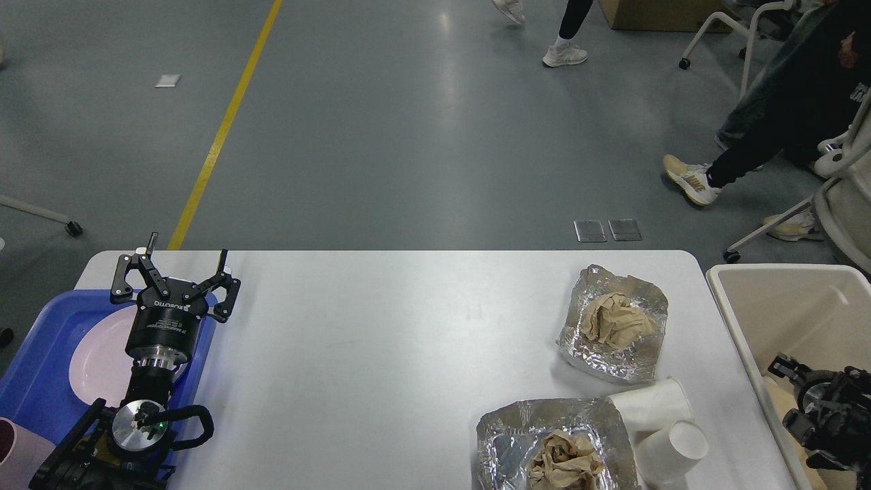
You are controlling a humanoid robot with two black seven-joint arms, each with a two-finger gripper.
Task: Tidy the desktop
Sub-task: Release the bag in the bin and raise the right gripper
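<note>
The white desktop (pixel 381 354) holds two open foil sheets, each with a crumpled brown paper wad: one at the back right (pixel 614 325), one at the front edge (pixel 554 446). Two white paper cups lie on their sides beside them (pixel 650 405) (pixel 674 449). My left gripper (pixel 188 246) is open and empty, level over the blue tray's right rim. My right gripper (pixel 789 381) is dark and partly cut off, inside the beige bin; its fingers cannot be told apart.
The blue tray (pixel 37 381) at the left holds a pink plate (pixel 92 364) and a pink cup (pixel 17 452). The beige bin (pixel 769 292) stands off the table's right edge with some beige paper inside. People and chairs are on the floor behind.
</note>
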